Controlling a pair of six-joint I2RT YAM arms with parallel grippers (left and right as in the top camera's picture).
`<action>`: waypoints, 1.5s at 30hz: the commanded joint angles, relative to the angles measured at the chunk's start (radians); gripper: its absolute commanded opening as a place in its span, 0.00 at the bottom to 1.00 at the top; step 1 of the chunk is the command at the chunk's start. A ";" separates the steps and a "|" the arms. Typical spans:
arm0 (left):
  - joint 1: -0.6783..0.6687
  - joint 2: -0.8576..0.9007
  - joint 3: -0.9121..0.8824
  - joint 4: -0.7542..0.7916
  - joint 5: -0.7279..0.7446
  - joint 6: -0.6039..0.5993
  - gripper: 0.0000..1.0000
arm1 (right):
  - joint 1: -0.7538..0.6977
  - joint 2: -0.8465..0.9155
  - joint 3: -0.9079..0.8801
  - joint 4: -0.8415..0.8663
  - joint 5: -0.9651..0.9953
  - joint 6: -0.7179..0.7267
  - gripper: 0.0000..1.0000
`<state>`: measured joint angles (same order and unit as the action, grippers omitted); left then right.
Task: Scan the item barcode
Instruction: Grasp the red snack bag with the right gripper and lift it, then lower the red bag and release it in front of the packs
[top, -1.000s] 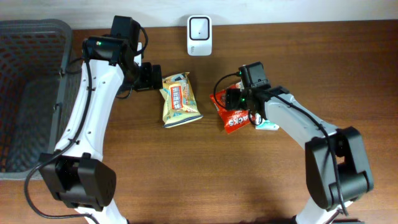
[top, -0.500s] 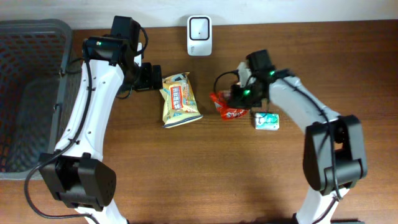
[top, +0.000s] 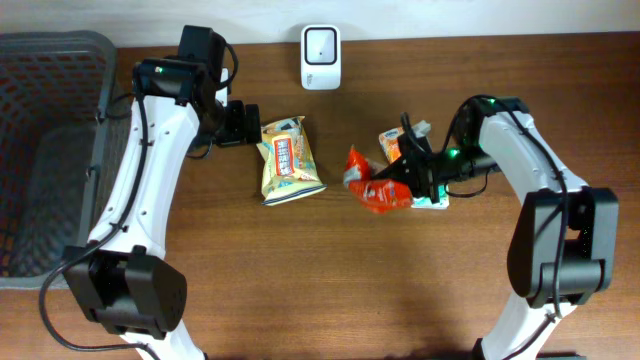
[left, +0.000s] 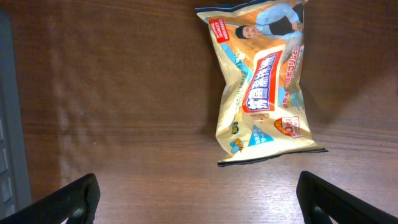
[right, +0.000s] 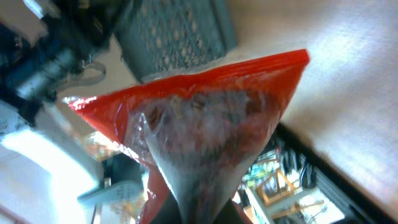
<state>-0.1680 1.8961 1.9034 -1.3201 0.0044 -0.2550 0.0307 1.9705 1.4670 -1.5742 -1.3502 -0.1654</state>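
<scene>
We see the right gripper (top: 405, 178), jaws newly closed on the red packet (top: 375, 190), raising it mid-frame; the left gripper (top: 245, 124) gapes wide; the scanner (top: 320, 43), upper centre, awaits.

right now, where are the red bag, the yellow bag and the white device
red bag (top: 380, 192), overhead view, crumpled middle
yellow bag (top: 288, 160), overhead view, centre label
white device (top: 320, 44), overhead view, its front window

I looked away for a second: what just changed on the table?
The right gripper shut on the red packet and picked it up, its arm swinging rightward and uncovering an orange packet. The left gripper, yellow bag, scanner and basket stayed put.
</scene>
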 joint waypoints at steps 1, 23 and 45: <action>0.001 -0.002 -0.001 0.000 0.008 -0.010 0.99 | 0.064 -0.001 0.007 -0.098 -0.045 -0.268 0.04; 0.001 -0.002 -0.001 0.000 0.007 -0.010 0.99 | 0.099 -0.001 0.007 0.146 0.061 -0.267 0.04; 0.001 -0.002 -0.001 0.000 0.007 -0.010 0.99 | 0.114 -0.001 0.007 0.575 0.914 0.365 0.04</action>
<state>-0.1680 1.8961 1.9034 -1.3205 0.0044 -0.2550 0.1310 1.9709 1.4670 -0.9901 -0.4484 0.1314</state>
